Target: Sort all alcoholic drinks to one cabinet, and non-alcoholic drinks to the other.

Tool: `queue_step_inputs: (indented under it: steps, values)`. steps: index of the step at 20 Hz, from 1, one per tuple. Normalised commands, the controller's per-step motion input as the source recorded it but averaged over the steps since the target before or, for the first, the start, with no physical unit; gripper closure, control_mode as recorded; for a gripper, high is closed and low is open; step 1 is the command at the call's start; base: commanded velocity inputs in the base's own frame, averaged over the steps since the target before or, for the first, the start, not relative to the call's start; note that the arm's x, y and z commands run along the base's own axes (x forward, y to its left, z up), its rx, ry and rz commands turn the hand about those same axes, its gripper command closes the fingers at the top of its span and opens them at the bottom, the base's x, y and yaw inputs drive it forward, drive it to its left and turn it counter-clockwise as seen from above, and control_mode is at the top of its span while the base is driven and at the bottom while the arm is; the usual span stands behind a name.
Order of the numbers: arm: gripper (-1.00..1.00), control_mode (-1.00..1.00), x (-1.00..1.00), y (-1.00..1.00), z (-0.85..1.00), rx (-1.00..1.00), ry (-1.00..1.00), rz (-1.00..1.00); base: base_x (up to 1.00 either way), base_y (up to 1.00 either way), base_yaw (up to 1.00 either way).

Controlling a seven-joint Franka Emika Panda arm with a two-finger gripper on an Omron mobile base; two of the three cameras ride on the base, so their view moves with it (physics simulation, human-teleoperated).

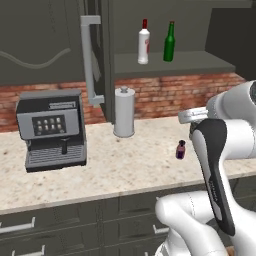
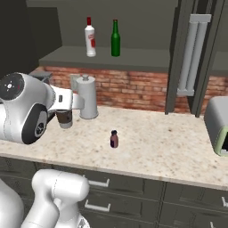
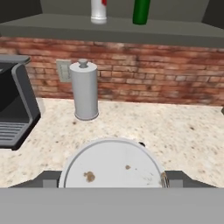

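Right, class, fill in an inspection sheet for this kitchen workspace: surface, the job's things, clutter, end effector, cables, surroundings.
Surface: speckled beige counter, brick wall behind.
Job's things: white bottle and green bottle stand upright, apart, on the shelf of the open cabinet; purple bottle upright on the counter; coffee cup held at the end effector, its white lid close to the hand camera.
Clutter: grey canister and coffee machine on the counter.
End effector: around the coffee cup; fingers visible on both sides, so the grip is confirmed.
Cables: nothing seen.
Surroundings: open cabinet door with long pale handle; drawers below the counter.
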Motion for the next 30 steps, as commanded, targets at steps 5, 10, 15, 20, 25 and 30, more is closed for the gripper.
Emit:
queue_step_inputs:
  steps: [5,10,15,20,25,30]
  values:
    - [1.00,1.00,0.00,0.00,0.00,0.00,0.00,0.00,-0.34,-0.27,0.00]
    - [1.00,1.00,0.00,0.00,0.00,0.00,0.00,0.00,-0.38,-0.37,0.00]
    - [1.00,1.00,0.00,0.00,0.00,0.00,0.00,0.00,-0.39,-0.42,0.00]
    - [1.00,1.00,0.00,0.00,0.00,0.00,0.00,0.00,-0.38,-0.42,0.00]
    - [1.00,1.00,0.00,0.00,0.00,0.00,0.00,0.00,-0.36,-0.49,0.00]
    - [1.00,1.00,0.00,0.00,0.00,0.00,0.00,0.00,-0.29,-0.46,0.00]
